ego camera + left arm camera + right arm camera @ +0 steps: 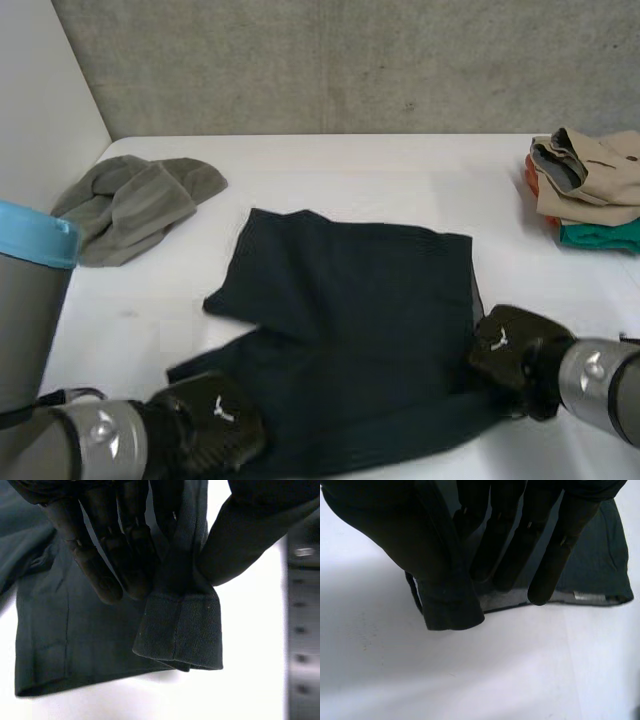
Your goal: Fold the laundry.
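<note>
A dark blue-black pair of shorts lies spread on the white table, its upper left part folded in. My left hand is raised at the garment's near left corner. In the left wrist view its fingers and thumb pinch one leg just above the hem, which hangs a little over the table. My right hand is raised at the garment's near right edge. There its fingers and thumb pinch the waistband, whose end hangs below the thumb.
A crumpled grey garment lies at the back left near the side wall. A stack of folded clothes, beige over orange and teal, sits at the back right edge. Bare table runs along the back.
</note>
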